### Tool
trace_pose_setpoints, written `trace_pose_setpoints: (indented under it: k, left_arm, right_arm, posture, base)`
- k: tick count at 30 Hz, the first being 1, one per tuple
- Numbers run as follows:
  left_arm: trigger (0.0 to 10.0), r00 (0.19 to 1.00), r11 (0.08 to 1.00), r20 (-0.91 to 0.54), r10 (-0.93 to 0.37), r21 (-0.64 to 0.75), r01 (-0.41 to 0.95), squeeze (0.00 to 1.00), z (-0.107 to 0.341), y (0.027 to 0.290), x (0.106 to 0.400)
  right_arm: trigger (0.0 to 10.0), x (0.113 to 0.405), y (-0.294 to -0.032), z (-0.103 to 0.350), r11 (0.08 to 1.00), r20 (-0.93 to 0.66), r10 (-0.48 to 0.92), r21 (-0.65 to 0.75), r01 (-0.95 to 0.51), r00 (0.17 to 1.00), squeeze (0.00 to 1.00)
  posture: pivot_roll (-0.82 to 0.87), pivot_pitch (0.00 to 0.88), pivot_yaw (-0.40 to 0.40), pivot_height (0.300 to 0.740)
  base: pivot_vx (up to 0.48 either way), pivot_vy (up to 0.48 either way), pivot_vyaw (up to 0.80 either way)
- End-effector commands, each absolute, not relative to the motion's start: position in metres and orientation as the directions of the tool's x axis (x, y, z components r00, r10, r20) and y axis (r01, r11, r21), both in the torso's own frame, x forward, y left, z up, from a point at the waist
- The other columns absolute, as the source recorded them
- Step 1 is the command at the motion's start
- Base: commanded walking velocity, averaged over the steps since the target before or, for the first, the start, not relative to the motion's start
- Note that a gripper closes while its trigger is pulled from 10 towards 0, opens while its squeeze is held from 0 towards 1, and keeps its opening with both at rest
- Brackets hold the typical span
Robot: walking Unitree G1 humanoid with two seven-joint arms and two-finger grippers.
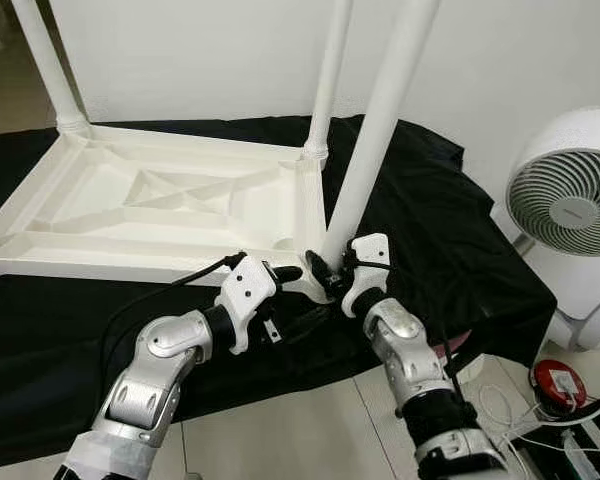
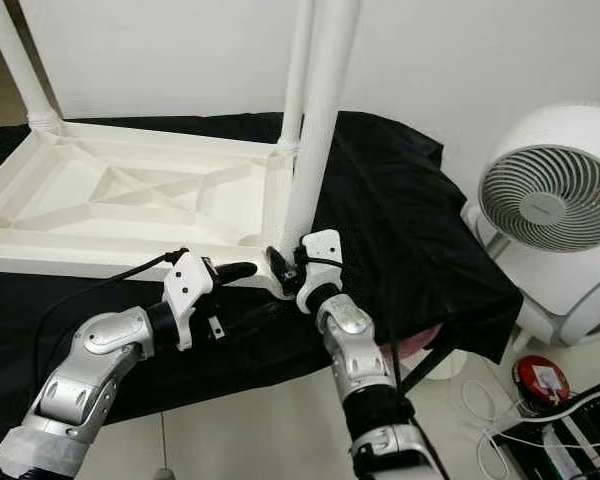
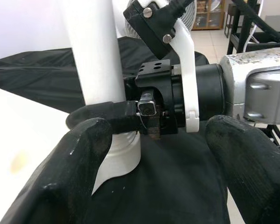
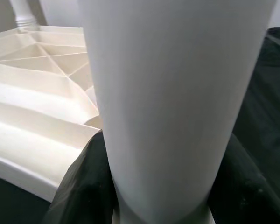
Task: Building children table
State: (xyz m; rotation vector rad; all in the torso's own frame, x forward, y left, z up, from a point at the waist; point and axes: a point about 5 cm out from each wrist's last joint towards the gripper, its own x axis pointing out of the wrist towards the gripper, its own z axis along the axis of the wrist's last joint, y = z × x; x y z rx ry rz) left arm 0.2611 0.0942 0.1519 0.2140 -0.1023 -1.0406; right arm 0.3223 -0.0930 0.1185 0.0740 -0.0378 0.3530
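Upside down, the white children's table top (image 1: 150, 205) is lying on the black cloth (image 1: 450, 230) covering the surface, two legs already standing at its far corners. At its near right corner, by the surface's front edge, the right end effector (image 1: 325, 272) is gripping the base of the near white leg (image 1: 375, 130) — its black fingers (image 4: 81, 186) are closing around the tube on both sides. The left end effector (image 1: 285, 273) is hovering just beside that base, fingers spread and holding nothing. A white fan (image 1: 570, 205) is standing off to the right.
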Motion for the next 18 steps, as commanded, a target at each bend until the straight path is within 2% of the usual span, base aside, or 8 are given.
trace_pose_setpoints:
  k: [1,3,4,10,15,16,18]
  left_arm:
    - [10.0,0.554,0.538,-0.006,-0.833,0.226,0.812,0.0,0.153,0.095,0.263]
    - [10.0,0.555,0.54,-0.007,-0.832,0.226,0.811,0.0,0.153,0.096,0.263]
    - [10.0,0.554,0.538,-0.01,-0.832,0.227,0.812,0.0,0.153,0.096,0.263]
    - [10.0,0.553,0.536,-0.012,-0.833,0.229,0.812,0.0,0.153,0.097,0.263]
    - [10.0,0.549,0.532,-0.013,-0.836,0.23,0.815,0.0,0.154,0.096,0.264]
    - [10.0,0.549,0.531,-0.014,-0.836,0.231,0.815,0.0,0.154,0.096,0.264]
    - [10.0,0.548,0.53,-0.016,-0.836,0.233,0.815,0.0,0.154,0.097,0.264]
  right_arm:
    - [10.0,0.323,-0.105,0.12,0.96,0.048,0.255,0.103,-0.259,0.966,0.0]
    - [10.0,0.32,-0.105,0.12,0.96,0.037,0.246,0.126,-0.249,0.969,0.0]
    - [10.0,0.319,-0.107,0.121,0.959,0.042,0.251,0.123,-0.255,0.967,1.0]
    - [10.0,0.321,-0.115,0.124,0.965,0.036,0.246,0.089,-0.248,0.969,1.0]
    - [10.0,0.323,-0.123,0.127,0.92,0.028,0.39,0.022,-0.391,0.92,0.95]
    - [10.0,0.323,-0.127,0.127,0.905,0.019,0.425,0.0,-0.425,0.905,0.0]
    - [10.0,0.324,-0.131,0.127,0.888,0.006,0.459,-0.025,-0.459,0.888,0.0]
  posture:
    - [0.03,0.0,-0.098,0.74]
    - [0.03,0.0,-0.095,0.74]
    - [0.03,0.0,-0.096,0.74]
    - [0.03,0.0,-0.091,0.74]
    - [0.03,0.0,-0.087,0.74]
    - [0.03,0.0,-0.087,0.74]
    - [0.03,0.0,-0.086,0.74]
  base:
    - [0.0,0.0,0.0]
    - [0.0,0.0,0.0]
    - [0.0,0.0,0.0]
    - [0.0,0.0,0.0]
    - [0.0,0.0,0.0]
    - [0.0,0.0,0.0]
    - [0.0,0.0,0.0]
